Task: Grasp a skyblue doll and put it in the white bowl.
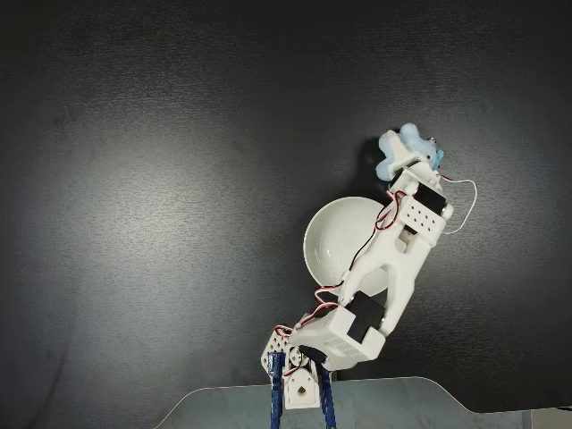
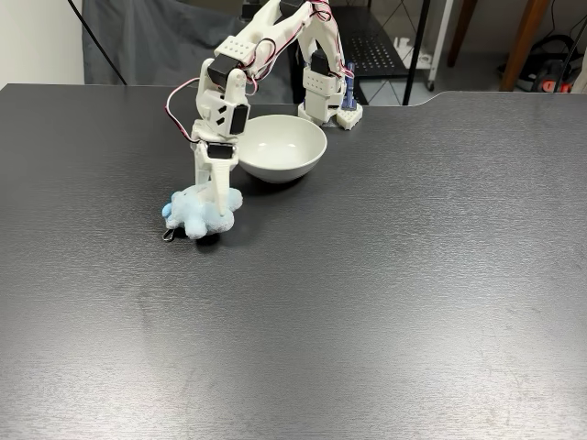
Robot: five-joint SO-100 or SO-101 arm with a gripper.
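Note:
The skyblue doll (image 1: 393, 143) (image 2: 188, 215) lies on the black table just beside the white bowl (image 1: 315, 237) (image 2: 275, 161), at about table height. My gripper (image 1: 405, 155) (image 2: 215, 207) points down into the doll, its white fingers (image 2: 220, 179) open around the plush, whose lobes bulge out on either side. A small metal clip (image 2: 171, 236) on the doll touches the table. The bowl stands upright with nothing in it; in the top-down fixed view my forearm crosses over its right part.
The arm's base (image 1: 299, 380) (image 2: 326, 99) stands at the table edge behind the bowl. Wide black tabletop (image 2: 385, 302) spreads in front of and beside the doll. Chair and furniture legs stand beyond the far edge.

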